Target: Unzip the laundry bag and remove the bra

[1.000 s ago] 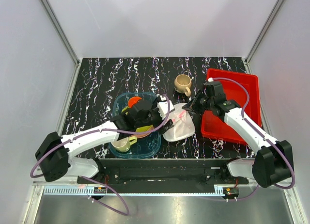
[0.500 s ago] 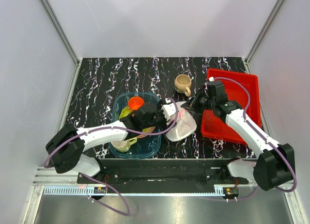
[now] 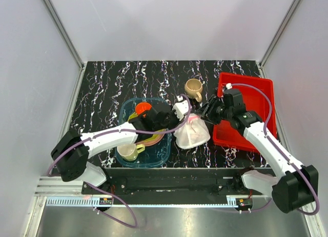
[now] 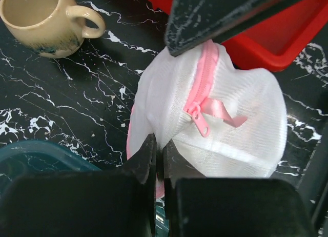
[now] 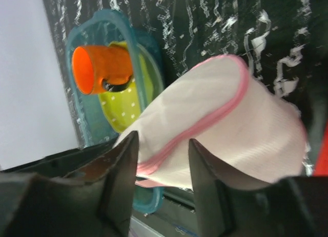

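The laundry bag (image 3: 193, 134) is a white mesh dome with pink zip edging, held up between the blue bin and the red tray. In the left wrist view its pink zip and pull (image 4: 200, 120) face up and look closed. My left gripper (image 4: 159, 156) (image 3: 185, 118) is shut on a fold of the bag's mesh at its far left edge. My right gripper (image 5: 163, 160) (image 3: 205, 114) stands open at the bag's (image 5: 230, 129) far right end, the pink edging showing in the gap between its fingers. The bra is hidden inside; only a pale pink tint shows through the mesh.
A beige cup (image 3: 193, 88) stands behind the bag. The red tray (image 3: 256, 119) lies under my right arm. The blue bin (image 3: 159, 155) on the left holds an orange cup (image 5: 97, 67), a yellow-green plate (image 5: 123, 106) and a pale mug (image 3: 128, 152).
My left gripper has shut on the bag's mesh. My right gripper has opened and let go of the bag's end.
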Robot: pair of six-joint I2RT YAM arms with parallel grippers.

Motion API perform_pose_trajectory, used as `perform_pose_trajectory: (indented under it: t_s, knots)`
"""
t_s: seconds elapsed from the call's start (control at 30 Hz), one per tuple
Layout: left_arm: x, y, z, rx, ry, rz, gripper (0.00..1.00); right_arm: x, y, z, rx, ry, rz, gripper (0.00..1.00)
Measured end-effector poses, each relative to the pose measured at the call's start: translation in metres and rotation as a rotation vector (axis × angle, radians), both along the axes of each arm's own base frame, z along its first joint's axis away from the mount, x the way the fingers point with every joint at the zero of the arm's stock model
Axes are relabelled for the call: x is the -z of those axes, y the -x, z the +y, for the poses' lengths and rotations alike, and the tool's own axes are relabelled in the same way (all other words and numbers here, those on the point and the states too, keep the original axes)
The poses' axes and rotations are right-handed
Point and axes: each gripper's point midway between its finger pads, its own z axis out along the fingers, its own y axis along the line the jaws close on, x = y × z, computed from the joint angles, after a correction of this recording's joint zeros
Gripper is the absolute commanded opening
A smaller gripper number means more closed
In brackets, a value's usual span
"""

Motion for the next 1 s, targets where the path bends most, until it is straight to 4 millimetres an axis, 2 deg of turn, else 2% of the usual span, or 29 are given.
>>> perform_pose_trajectory:
  t_s: [0.07, 0.17, 0.3, 0.43, 0.47, 0.57, 0.73, 0.83, 1.0]
  knots:
    - [-0.010, 0.000, -0.002, -0.015, 0.002, 0.034, 0.00, -0.002, 0.003, -0.011, 0.012, 0.060, -0.024, 0.64]
    - [-0.030, 0.001, -0.003, -0.062, 0.009, 0.108, 0.00, -0.016, 0.004, -0.031, 0.043, 0.164, -0.075, 0.65]
    - [-0.058, -0.004, -0.006, -0.153, 0.028, 0.198, 0.00, -0.060, 0.001, -0.058, 0.103, 0.283, -0.190, 0.64]
    - [-0.068, -0.004, -0.012, -0.201, 0.051, 0.285, 0.00, -0.096, 0.004, -0.067, 0.103, 0.317, -0.286, 0.55]
    - [-0.065, -0.003, -0.012, -0.210, 0.041, 0.313, 0.00, -0.096, 0.005, -0.067, 0.100, 0.321, -0.287, 0.50]
    - [-0.053, -0.003, -0.016, -0.243, 0.003, 0.386, 0.00, -0.087, 0.011, -0.064, 0.063, 0.324, -0.263, 0.47]
    - [-0.022, -0.001, -0.014, -0.295, -0.060, 0.517, 0.00, -0.050, 0.025, -0.041, -0.040, 0.237, -0.183, 0.39]
    - [-0.019, 0.001, -0.009, -0.310, -0.056, 0.573, 0.00, -0.036, 0.032, -0.028, -0.081, 0.185, -0.146, 0.39]
    - [-0.020, 0.000, -0.008, -0.317, -0.031, 0.619, 0.00, -0.036, 0.031, -0.002, -0.157, 0.104, -0.144, 0.34]
